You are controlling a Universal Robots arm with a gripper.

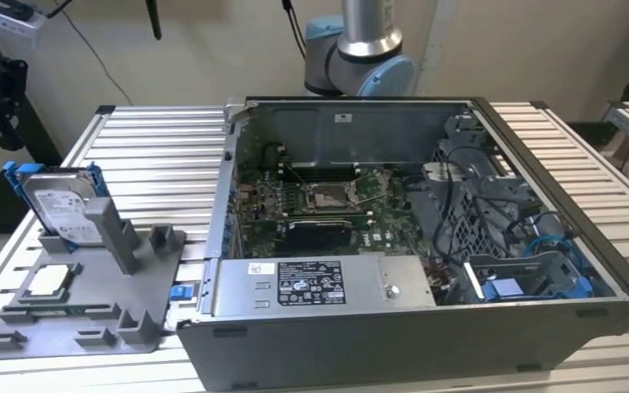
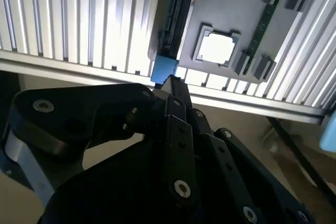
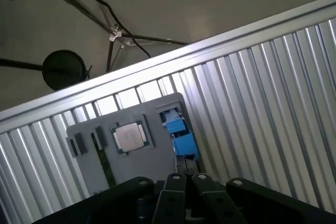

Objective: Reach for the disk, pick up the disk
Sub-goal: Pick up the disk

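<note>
Pretty sure I'm in a robotics lab: my arm (image 1: 359,57) stands behind a ribbed aluminium workbench (image 1: 151,135), with an opened PC tower (image 1: 402,344) and a grey parts fixture (image 1: 128,246) on it.

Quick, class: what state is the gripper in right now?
Gripper: closed, holding nothing, not touching the disk.

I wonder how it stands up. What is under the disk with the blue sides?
The disk stands upright in the grey holder, which lies on the ribbed table. The holder's grey post covers part of its bottom edge, so that part cannot be seen.
</note>
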